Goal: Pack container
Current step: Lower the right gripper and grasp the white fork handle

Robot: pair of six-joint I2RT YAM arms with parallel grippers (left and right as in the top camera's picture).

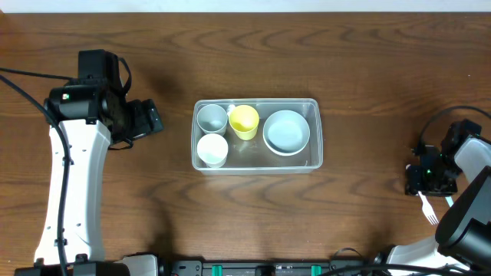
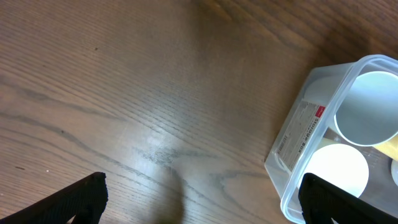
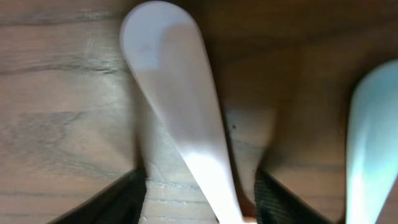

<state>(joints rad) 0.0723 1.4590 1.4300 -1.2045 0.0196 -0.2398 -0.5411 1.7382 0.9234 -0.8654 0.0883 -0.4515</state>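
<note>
The clear rectangular container (image 1: 255,102) sits mid-table and holds a grey cup (image 1: 212,117), a white cup (image 1: 212,149), a yellow cup (image 1: 245,120) and a pale bowl (image 1: 286,131). My left gripper (image 1: 156,119) is open and empty, left of the container. In the left wrist view its fingers (image 2: 205,202) spread wide over bare wood, with the container's corner (image 2: 323,106) at the right. My right gripper (image 1: 431,181) is low at the far right. In the right wrist view its open jaws (image 3: 200,199) straddle the handle of a white fork (image 3: 168,81) lying on the table.
The white fork (image 1: 429,209) pokes out below the right gripper. A pale utensil (image 3: 373,137) lies blurred at the right edge of the right wrist view. Black cables run at the left (image 1: 23,84) and right (image 1: 460,113) edges.
</note>
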